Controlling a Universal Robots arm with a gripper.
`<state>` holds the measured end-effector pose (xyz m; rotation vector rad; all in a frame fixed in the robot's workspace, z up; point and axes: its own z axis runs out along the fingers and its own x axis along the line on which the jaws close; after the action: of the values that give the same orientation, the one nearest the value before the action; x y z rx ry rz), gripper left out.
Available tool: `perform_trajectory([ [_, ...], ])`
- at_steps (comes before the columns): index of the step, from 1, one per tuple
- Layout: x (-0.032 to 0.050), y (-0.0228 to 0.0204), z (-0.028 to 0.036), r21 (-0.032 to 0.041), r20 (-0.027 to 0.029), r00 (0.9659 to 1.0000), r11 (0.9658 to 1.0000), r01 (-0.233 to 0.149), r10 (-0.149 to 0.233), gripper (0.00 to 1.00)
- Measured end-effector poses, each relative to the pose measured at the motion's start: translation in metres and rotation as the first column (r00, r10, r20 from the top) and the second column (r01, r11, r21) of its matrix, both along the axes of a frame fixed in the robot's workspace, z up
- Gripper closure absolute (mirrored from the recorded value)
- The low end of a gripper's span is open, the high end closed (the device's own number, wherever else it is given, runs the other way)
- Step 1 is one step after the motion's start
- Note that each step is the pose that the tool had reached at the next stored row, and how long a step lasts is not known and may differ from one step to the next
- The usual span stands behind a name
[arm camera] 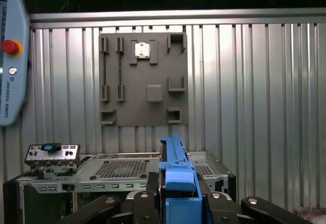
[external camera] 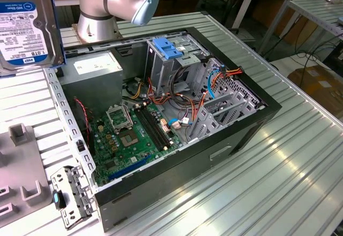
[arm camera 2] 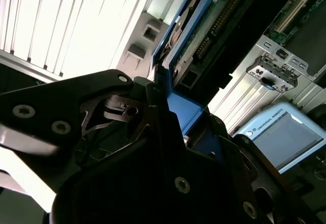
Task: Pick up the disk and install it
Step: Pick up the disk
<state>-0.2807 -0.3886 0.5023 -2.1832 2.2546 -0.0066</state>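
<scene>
As the gripper (arm camera: 178, 197) clamps its jaws on the blue frame, the disk (arm camera: 174, 155) sits between them.

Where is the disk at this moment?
The disk is in the exterior view's upper left corner, left of the open computer case. In the first wrist view the gripper clamps its blue frame.
</scene>
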Motion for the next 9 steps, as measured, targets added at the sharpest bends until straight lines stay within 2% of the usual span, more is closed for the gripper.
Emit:
perform_trajectory([
  [9,0.0199,-0.0007,-0.0003,-0.0001,0.0000,1.0000,1.0000,0.000,0.000,0.63],
])
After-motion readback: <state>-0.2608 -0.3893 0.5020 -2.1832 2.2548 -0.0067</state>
